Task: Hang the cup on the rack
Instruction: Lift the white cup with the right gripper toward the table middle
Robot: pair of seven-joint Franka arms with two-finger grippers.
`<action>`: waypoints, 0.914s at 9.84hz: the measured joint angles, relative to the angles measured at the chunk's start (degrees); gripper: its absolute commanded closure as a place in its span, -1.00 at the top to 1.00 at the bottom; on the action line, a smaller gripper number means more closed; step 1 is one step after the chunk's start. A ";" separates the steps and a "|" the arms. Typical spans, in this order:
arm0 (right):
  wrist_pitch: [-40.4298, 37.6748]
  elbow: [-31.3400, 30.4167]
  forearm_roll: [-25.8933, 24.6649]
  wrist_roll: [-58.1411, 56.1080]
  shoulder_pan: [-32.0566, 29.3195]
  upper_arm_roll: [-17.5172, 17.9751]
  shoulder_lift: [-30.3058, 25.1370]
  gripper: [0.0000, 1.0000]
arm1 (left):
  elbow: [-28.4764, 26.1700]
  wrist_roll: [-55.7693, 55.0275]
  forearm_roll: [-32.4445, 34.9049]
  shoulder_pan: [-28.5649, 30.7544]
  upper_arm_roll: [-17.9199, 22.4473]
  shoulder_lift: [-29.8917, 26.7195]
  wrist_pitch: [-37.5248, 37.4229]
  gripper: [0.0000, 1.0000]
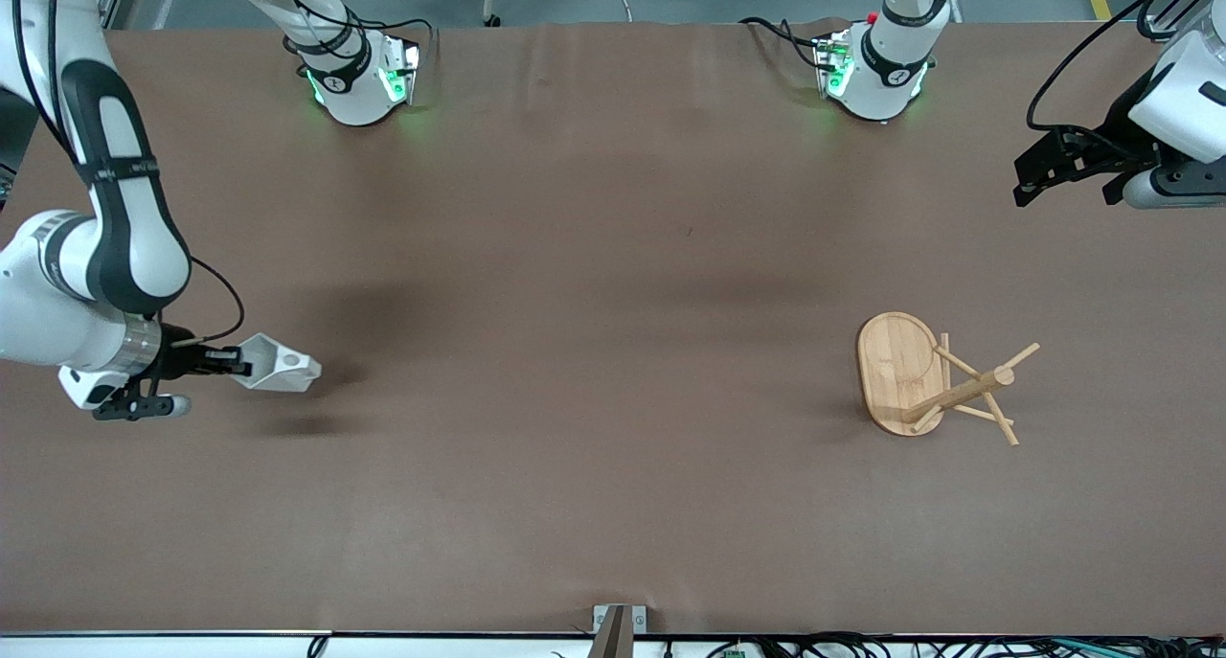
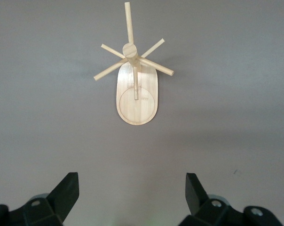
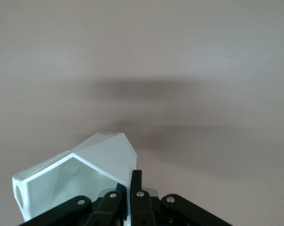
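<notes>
Your right pincer (image 1: 233, 361), clamped on the cup (image 1: 278, 368), holds it above the counter (image 1: 594, 351) at the right arm's end, while your left pincer (image 2: 131, 188) waits spread wide, well apart from the rack (image 1: 934, 380).

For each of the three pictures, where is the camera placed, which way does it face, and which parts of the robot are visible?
Front view: high, across the table, facing both bases; shows both arms, the right gripper shut on the cup, and the rack.
Left wrist view: on the left arm, looking down over the open left gripper at the rack.
Right wrist view: on the right arm, looking along its gripper at the cup.
Shared: front and left wrist views show the rack.
</notes>
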 measured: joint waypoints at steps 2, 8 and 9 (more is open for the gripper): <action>-5.57 -0.06 9.45 0.10 4.29 0.11 -3.33 -0.99 | 0.00 0.00 0.00 0.01 0.01 0.00 0.00 1.00; -6.83 -0.33 36.29 0.08 15.54 0.27 -4.71 -0.99 | 0.00 -0.08 0.00 0.13 0.19 0.01 0.00 1.00; -6.56 -0.31 40.92 0.07 16.65 0.26 -4.71 -0.99 | 0.00 -0.11 0.00 0.06 0.16 0.10 0.00 1.00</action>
